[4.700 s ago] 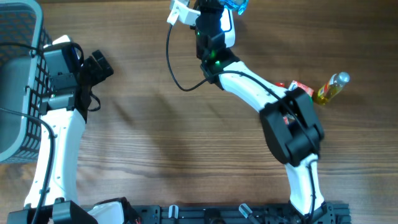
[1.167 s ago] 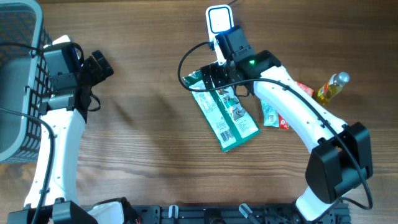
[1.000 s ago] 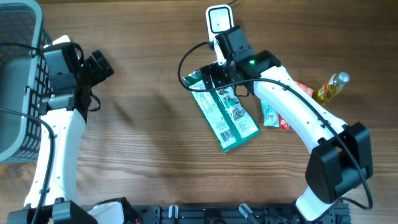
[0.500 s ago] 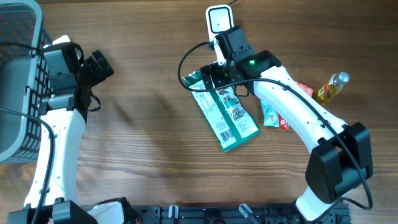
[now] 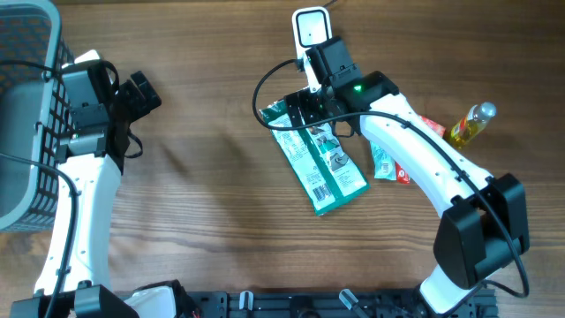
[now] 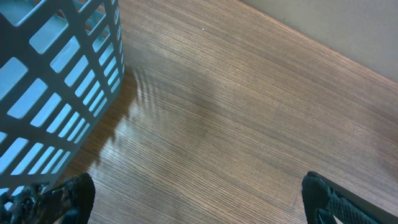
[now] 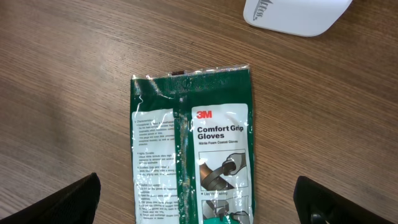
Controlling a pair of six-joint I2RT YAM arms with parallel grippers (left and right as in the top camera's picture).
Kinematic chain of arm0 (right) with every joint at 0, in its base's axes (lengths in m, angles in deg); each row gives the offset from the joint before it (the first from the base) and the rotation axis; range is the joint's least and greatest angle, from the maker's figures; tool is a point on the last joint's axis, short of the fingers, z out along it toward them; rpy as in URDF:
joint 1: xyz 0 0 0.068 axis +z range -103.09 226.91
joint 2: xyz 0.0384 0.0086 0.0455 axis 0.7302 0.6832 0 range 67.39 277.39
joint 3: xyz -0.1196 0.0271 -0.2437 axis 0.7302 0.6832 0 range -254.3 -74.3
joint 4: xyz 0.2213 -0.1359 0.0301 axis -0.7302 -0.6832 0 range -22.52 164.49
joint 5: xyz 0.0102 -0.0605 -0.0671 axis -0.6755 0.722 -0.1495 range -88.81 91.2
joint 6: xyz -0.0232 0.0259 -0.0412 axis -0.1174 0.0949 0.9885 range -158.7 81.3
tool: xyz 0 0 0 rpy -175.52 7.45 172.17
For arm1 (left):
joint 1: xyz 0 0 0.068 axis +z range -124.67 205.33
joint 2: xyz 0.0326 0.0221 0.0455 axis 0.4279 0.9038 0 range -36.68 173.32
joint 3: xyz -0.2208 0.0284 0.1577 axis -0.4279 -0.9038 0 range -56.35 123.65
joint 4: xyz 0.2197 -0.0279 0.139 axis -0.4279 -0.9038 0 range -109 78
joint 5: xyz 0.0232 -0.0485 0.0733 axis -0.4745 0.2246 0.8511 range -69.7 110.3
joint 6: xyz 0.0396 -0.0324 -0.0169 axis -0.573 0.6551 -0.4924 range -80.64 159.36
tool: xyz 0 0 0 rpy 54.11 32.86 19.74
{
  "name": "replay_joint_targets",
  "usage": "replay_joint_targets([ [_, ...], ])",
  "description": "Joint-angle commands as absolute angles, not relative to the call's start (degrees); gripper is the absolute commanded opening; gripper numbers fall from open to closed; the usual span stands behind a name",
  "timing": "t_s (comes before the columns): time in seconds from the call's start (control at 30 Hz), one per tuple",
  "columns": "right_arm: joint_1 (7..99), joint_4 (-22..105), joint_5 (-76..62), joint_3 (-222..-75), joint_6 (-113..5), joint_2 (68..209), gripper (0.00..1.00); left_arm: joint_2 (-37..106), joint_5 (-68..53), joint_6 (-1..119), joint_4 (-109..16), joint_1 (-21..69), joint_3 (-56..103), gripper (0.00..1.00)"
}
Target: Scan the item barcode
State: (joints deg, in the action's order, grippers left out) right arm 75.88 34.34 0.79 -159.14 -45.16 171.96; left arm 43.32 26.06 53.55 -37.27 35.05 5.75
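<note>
A green 3M Comfort Grip Gloves packet (image 5: 320, 168) lies flat on the wooden table, printed side up (image 7: 193, 155). The white barcode scanner (image 5: 311, 26) stands just beyond the packet's top end, and its base shows at the top of the right wrist view (image 7: 295, 15). My right gripper (image 5: 302, 110) hovers open over the packet's upper end (image 7: 208, 211), with its fingers wide on either side and touching nothing. At the left, beside the basket, my left gripper (image 5: 141, 93) is open over bare wood (image 6: 199, 208). I cannot make out the barcode.
A grey mesh basket (image 5: 26, 115) stands at the left edge, close to the left gripper (image 6: 56, 81). On the right lie a yellow bottle (image 5: 470, 124), a small green sachet (image 5: 386, 163) and a red packet (image 5: 425, 125).
Since the oldest frame the right arm has come from the far edge to mid-table, and the green packet now lies there. Nothing has moved in the last second.
</note>
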Motion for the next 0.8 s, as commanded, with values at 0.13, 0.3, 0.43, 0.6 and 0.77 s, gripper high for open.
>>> replay_joint_targets([
  [0.13, 77.0, 34.6, 1.2, -159.0, -46.2, 169.4, 1.0, 42.8, 26.4, 53.1, -37.1, 35.2, 6.3, 1.0],
  [0.3, 77.9, 34.8, 1.5, -159.0, -46.1, 153.9, 1.0, 42.8, 26.4, 53.1, -37.1, 35.2, 6.3, 1.0],
  [0.43, 75.5, 34.8, 6.8, -159.0, -44.3, 137.9, 1.0, 42.8, 26.4, 53.1, -37.1, 35.2, 6.3, 1.0],
  [0.6, 69.2, 33.9, 6.8, -158.2, -43.4, 120.7, 1.0, 42.8, 26.4, 53.1, -37.1, 35.2, 6.3, 1.0],
  [0.77, 62.1, 33.4, 6.7, -145.6, -43.5, 98.2, 1.0, 42.8, 26.4, 53.0, -37.1, 35.2, 6.3, 1.0],
])
